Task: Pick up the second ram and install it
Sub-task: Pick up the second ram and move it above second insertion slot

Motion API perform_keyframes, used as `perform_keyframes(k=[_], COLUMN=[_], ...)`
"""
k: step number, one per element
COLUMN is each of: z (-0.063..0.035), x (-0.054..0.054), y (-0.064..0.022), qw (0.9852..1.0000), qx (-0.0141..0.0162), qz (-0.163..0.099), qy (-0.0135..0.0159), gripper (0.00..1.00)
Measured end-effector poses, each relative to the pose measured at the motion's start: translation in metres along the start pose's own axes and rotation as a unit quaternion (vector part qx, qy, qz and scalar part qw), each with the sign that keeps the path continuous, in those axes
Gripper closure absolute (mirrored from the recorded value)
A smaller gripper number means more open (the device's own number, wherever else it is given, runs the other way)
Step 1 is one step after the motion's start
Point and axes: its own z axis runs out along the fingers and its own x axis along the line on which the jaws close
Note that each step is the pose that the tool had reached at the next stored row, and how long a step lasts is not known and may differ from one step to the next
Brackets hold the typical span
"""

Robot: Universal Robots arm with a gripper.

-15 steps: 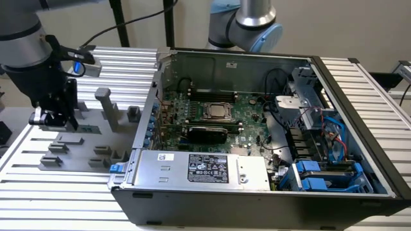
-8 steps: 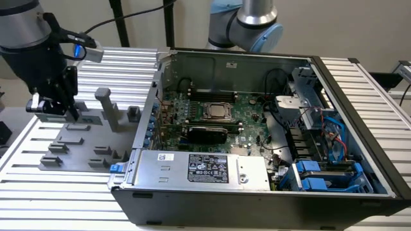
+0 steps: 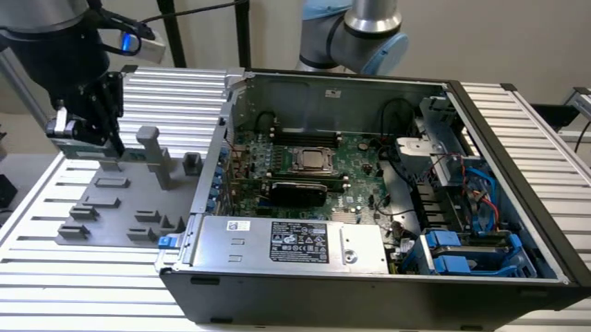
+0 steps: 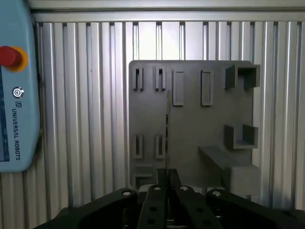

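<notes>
While the gripper [image 4: 167, 180] hangs over the grey fixture [image 4: 205, 129], its fingers pinch narrow on the second ram [image 4: 167, 133], edge-on with long axis roughly level, well apart from the motherboard [image 3: 356, 162], toward the exterior view's left

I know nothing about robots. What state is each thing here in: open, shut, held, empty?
tool: shut on the second ram, above the grey holder tray.
second ram: held edge-on between the tool's fingers.
grey holder tray: flat on the ribbed table, its narrow slots look empty.
computer case: open, side cover off, motherboard exposed.
processor socket: uncovered, no cooler on it.
</notes>
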Motion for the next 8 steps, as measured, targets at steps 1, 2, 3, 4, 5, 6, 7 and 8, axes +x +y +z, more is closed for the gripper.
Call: perform_keyframes(k=[1,2,3,4,5,6,7,8], z=[-0.0049,-0.0094,-0.0141,-0.0186,-0.023,-0.0275,-0.0322,-0.0368], x=[0.0,0.0,0.0,0.0,-0.001,-0.001,-0.001,-0.001], y=[-0.0047,-0.0092,-0.0138,-0.0183,-0.0225,-0.027,-0.0316,-0.0361], qw=[1.0,1.0,1.0,1.0,1.0,1.0,1.0,1.0], qx=[-0.0001,-0.0003,-0.0003,-0.0004,-0.0005,-0.0005,-0.0006,-0.0008], qz=[0.0,0.0,0.0,0.0,0.0,0.0,0.0,0.0], qy=[-0.0001,-0.0003,-0.0006,-0.0008,-0.001,-0.0012,-0.0014,-0.0016], gripper=[0.87,0.87,0.87,0.87,0.87,0.87,0.87,0.87])
